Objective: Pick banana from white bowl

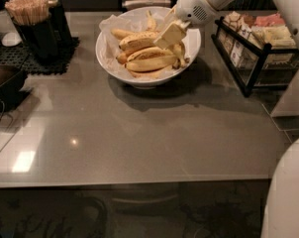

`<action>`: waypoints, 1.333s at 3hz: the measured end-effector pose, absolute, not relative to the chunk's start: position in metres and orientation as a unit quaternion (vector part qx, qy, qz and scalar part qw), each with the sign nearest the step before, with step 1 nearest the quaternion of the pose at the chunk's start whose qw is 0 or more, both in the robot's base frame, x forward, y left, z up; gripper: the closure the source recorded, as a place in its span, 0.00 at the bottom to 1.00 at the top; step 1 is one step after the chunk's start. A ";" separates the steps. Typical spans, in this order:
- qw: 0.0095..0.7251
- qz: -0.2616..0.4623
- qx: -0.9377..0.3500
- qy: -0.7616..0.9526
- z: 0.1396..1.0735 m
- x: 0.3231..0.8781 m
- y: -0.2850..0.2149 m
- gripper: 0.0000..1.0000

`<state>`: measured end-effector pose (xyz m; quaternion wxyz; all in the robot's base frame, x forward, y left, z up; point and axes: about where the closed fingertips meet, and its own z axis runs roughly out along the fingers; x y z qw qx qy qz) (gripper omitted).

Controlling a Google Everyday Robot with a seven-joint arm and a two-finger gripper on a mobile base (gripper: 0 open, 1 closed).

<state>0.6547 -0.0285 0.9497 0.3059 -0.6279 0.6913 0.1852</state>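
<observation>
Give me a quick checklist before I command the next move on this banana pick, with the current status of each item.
1. The end effector is over the white bowl: ok. It sits low over the right-hand side of the pile.
2. The target is present: ok. Several bananas lie heaped on the paper lining the bowl.
3. A banana is secured in the end effector: cannot tell. The contact area is hidden.
4. The bowl is stable: ok. It stands flat on the counter, well back from the front edge.
5. The straight-up lift path is clear: ok. The black wire rack stands to the right, apart from the bowl.
</observation>
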 end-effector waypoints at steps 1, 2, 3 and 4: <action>0.306 0.205 -0.629 0.684 0.963 0.628 -0.051 1.00; 0.298 0.221 -0.614 0.697 0.975 0.587 -0.082 1.00; 0.310 0.257 -0.597 0.694 0.971 0.553 -0.100 1.00; 0.352 0.298 -0.570 0.680 0.972 0.526 -0.115 1.00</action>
